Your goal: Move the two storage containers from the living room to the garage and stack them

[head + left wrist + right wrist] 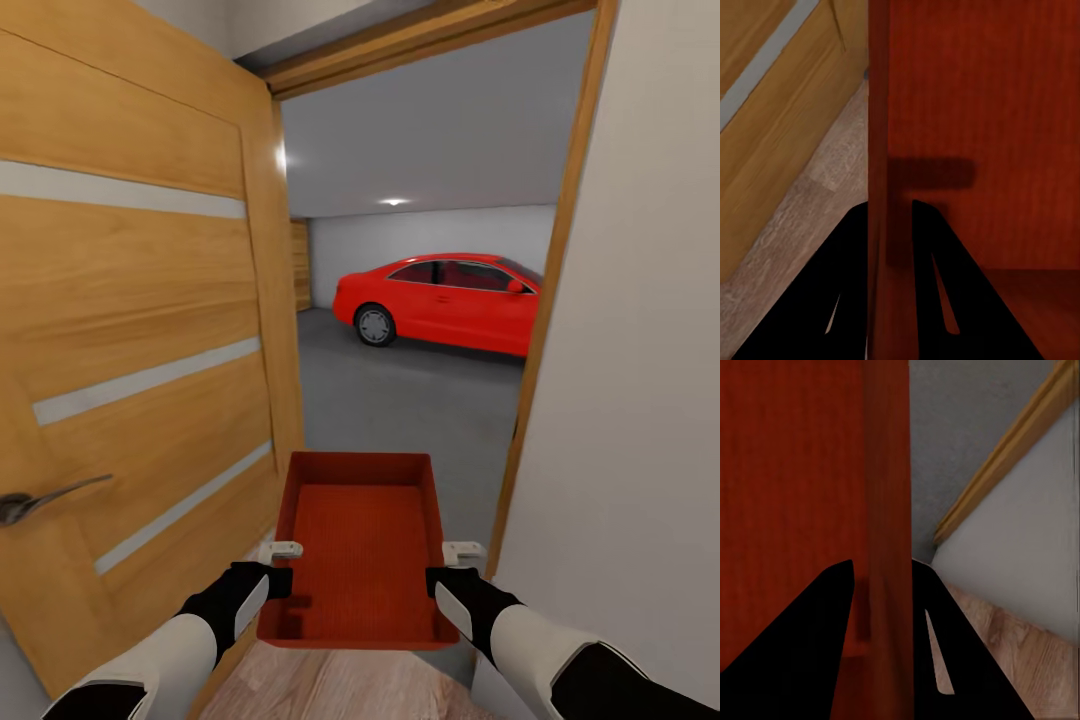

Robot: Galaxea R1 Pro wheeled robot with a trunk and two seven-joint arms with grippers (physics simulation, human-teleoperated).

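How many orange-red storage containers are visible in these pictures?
1. The container is held in the doorway to the garage, between the left gripper and the right gripper, one on each side wall. A second one may be elsewhere.

The storage container looks like matt orange-red plastic with a finely ribbed bottom. The door is satin, grained wood with pale inlaid strips and a metal handle. The garage floor is matt grey concrete; the car is glossy red.

One storage container, one red car, one wooden door.
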